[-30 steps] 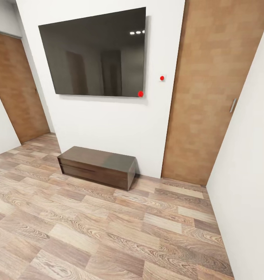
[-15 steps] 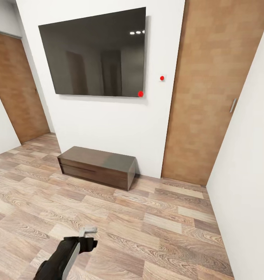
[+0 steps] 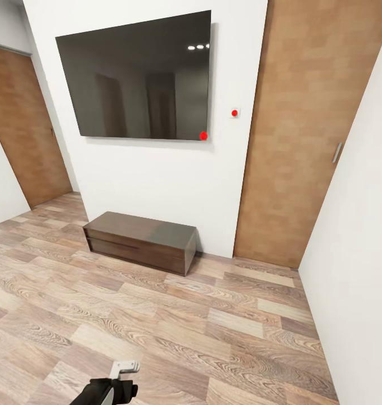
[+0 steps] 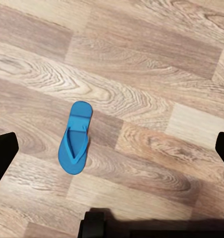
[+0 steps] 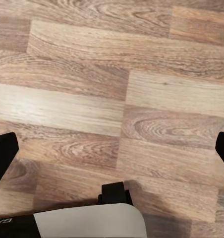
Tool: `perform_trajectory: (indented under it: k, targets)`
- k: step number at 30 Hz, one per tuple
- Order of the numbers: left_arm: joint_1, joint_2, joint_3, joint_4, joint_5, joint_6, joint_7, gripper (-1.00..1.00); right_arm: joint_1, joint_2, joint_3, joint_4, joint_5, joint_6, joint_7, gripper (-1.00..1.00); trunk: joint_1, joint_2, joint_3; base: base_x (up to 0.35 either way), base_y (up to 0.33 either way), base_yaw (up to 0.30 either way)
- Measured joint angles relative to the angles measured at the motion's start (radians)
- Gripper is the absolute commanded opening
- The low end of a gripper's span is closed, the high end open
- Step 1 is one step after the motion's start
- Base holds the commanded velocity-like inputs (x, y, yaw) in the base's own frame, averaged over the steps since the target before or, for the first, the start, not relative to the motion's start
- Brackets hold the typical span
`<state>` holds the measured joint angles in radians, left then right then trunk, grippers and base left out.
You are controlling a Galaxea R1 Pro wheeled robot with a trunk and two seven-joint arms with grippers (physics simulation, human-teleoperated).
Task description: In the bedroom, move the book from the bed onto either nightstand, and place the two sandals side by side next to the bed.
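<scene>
The left gripper point(image 4: 112, 144), fingers spread wide and empty, hangs over one blue sandal point(image 4: 75, 138) on the wood-plank floor point(image 4: 156, 59).

Even, bright, soft light — renders slightly blurred. Ceiling lamps glint in the dark screen point(image 3: 134, 76). Faint shadows under the cabinet point(image 3: 141, 241) — wide-angle bending at edges

Head camera sits high, facing forward and down at a white wall point(image 3: 157, 174) with a dark wall screen point(image 3: 137, 79), a low cabinet point(image 3: 141, 241) and wood-plank floor point(image 3: 213, 337); range is moderate. Left wrist camera looks straight down at the floor point(image 4: 156, 59) from close above, a blue sandal point(image 4: 75, 138) in frame. Right wrist camera likewise faces down on the planks point(image 5: 117, 99). All three views share the plank floor.
</scene>
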<state>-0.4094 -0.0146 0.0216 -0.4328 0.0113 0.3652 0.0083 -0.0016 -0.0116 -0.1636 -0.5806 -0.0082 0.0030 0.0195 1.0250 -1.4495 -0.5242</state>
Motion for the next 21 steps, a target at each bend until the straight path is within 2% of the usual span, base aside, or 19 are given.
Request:
perform_trajectory:
  k: [6,9,13,15,16,18,19,20,21]
  targets:
    - [0.0,0.0,0.0,0.002,0.001,-0.005,-0.001,1.0,-0.002,0.015,0.004,-0.173,0.001,0.039,-0.012,1.0,0.0,0.0,0.0,0.0,0.0,0.0]
    - [0.0,0.0,0.001,0.003,0.001,-0.01,-0.001,1.0,-0.01,0.03,0.007,-0.203,0.001,0.043,-0.016,1.0,0.0,0.0,0.0,0.0,0.0,0.0]
    - [0.0,0.0,0.001,0.003,0.001,-0.033,-0.001,1.0,-0.075,0.041,0.007,-0.221,-0.004,0.045,-0.017,1.0,0.0,0.0,0.0,0.0,0.0,0.0]
    - [0.0,0.0,0.001,0.004,0.001,-0.038,-0.001,1.0,-0.093,0.042,0.006,-0.226,-0.037,0.048,-0.013,1.0,0.0,0.0,0.0,0.0,0.0,0.0]
    - [0.0,0.0,0.001,0.004,0.002,-0.041,-0.001,1.0,-0.104,0.043,0.007,-0.236,-0.155,0.053,-0.004,1.0,0.0,0.0,0.0,0.0,0.0,0.0]
    - [0.0,-0.001,0.001,0.005,0.003,-0.042,-0.002,1.0,-0.109,0.042,0.008,-0.272,-0.361,0.062,0.015,1.0,0.0,0.0,0.0,0.0,0.0,0.0]
    - [0.0,-0.001,0.001,0.005,0.003,-0.042,-0.002,1.0,-0.109,0.041,0.009,-0.285,-0.421,0.068,0.024,1.0,0.0,0.0,0.0,0.0,0.0,0.0]
    - [0.0,-0.001,0.001,0.005,0.004,-0.043,-0.004,1.0,-0.111,0.036,0.011,-0.334,-0.699,0.144,0.078,1.0,0.0,0.0,0.0,0.0,0.0,0.0]
    - [0.0,-0.001,0.001,0.005,0.004,-0.043,-0.004,1.0,-0.111,0.035,0.011,-0.342,-0.774,0.168,0.091,1.0,0.0,0.0,0.0,0.0,0.0,0.0]
